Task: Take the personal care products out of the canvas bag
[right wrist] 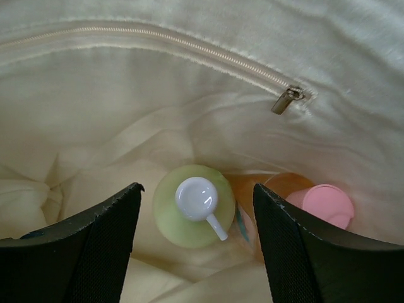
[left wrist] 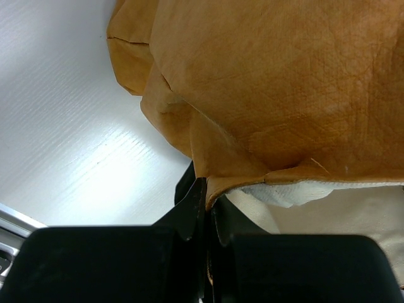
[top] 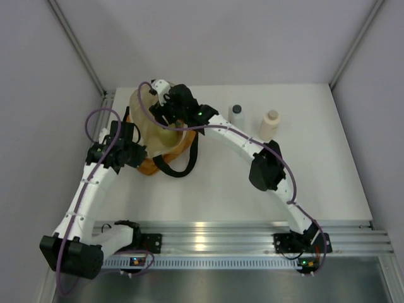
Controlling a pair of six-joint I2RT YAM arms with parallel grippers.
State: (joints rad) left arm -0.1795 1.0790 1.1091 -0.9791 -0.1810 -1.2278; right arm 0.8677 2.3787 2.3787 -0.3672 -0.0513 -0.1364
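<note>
By the worktop's (top: 252, 189) left edge, the left claw (left wrist: 205, 214) is clenched on the bag (left wrist: 284, 95) rim. Inside, the right claw (right wrist: 197, 192) hangs released astride the pump bottle (right wrist: 189, 221) (pink-capped bottle (right wrist: 327, 203) just beside); I'd close on its body and lift straight, clear of the lining (right wrist: 189, 95). The white bottle (top: 237, 115) and beige bottle (top: 270, 124) stand by the far edge, with open room nearer.

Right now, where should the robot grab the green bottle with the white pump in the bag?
Grab the green bottle by its round body, just under the white pump, coming straight down from above. It stands upright, top facing up, and the right fingers sit open on either side. The pink-capped bottle sits close beside it.
</note>
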